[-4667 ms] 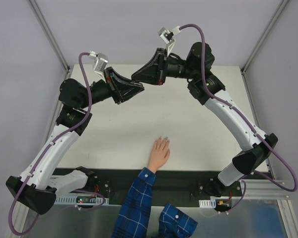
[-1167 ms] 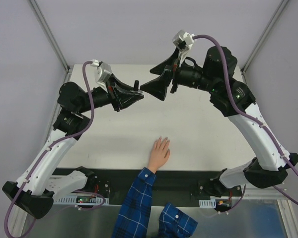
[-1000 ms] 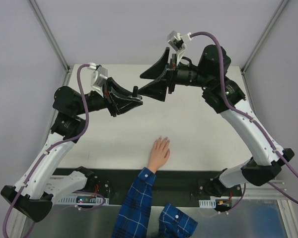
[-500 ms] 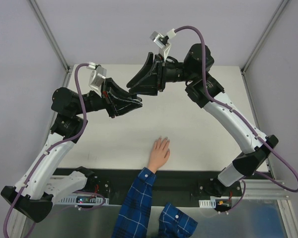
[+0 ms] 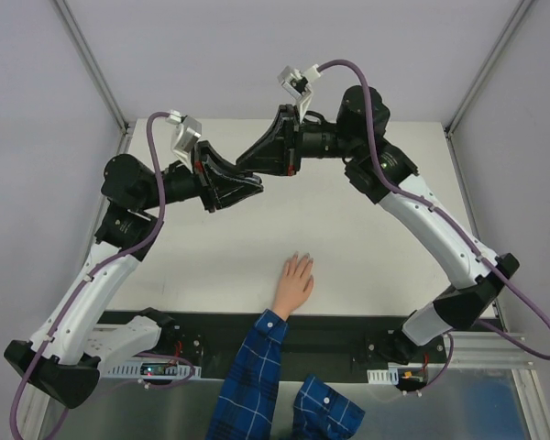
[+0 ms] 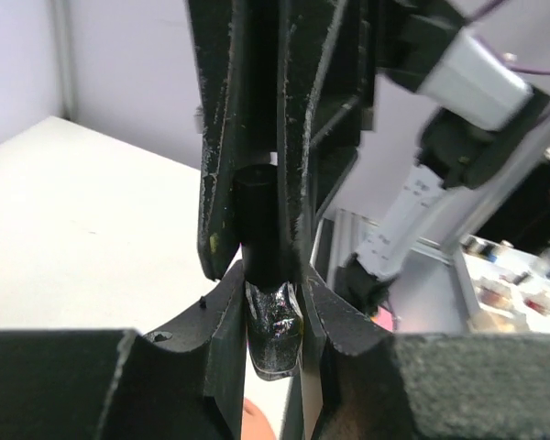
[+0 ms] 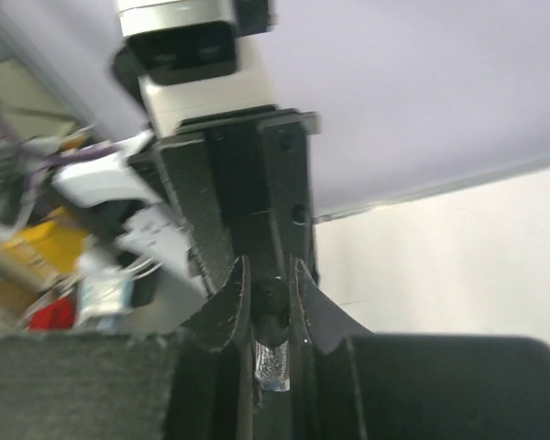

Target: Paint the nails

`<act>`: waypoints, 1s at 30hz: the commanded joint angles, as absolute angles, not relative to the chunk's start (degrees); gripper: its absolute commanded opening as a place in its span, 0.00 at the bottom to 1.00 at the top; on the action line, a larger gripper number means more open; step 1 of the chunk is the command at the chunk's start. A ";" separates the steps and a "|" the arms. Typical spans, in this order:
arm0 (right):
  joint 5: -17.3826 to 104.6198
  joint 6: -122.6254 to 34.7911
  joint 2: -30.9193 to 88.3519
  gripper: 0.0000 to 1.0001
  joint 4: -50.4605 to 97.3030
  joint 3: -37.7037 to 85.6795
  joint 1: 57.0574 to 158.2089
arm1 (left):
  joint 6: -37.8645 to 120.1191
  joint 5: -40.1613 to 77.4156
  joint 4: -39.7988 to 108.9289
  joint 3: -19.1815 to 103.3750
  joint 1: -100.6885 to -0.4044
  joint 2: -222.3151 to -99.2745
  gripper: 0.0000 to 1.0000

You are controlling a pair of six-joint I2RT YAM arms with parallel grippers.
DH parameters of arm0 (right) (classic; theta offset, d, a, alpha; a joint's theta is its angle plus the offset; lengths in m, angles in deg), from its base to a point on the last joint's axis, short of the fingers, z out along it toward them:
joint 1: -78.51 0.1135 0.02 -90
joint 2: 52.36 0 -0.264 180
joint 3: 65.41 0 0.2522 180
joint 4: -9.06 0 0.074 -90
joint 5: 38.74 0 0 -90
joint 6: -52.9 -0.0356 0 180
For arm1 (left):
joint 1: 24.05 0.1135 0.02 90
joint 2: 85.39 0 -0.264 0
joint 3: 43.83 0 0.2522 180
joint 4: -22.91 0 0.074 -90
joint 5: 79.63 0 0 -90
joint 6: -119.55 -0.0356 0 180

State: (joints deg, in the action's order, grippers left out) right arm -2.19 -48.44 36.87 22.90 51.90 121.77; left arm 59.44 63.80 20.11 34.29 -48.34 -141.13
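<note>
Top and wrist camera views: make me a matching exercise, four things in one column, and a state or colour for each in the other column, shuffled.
Things:
1 left gripper
2 right gripper
3 hand
4 sleeve

States:
A blue plaid
B shut on the cap
C flat on the table
D shut on the dark bottle

Pairs: 1-D, 2-B, 3-C, 4-A

Tiny pale nails (image 5: pixel 299 260), facing up
</note>
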 commanded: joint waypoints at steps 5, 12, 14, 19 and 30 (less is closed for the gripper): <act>81.51 -28.41 34.19 0.01 58.23 68.44 143.50 | 43.09 42.89 24.55 38.21 -48.13 -143.30 0.00; 93.55 -24.62 43.62 0.01 67.42 79.88 149.35 | 43.44 37.44 20.15 37.87 -48.22 -146.65 0.00; 87.86 -23.75 39.41 0.17 63.63 74.76 149.00 | 43.26 37.87 20.41 37.52 -48.22 -146.30 0.00; 55.56 -23.21 34.13 0.65 57.54 67.45 141.55 | 43.08 43.22 21.72 36.20 -48.22 -143.84 0.00; 8.74 -33.48 34.38 0.91 45.26 63.49 125.10 | 47.30 62.03 23.75 33.83 -48.13 -137.52 0.00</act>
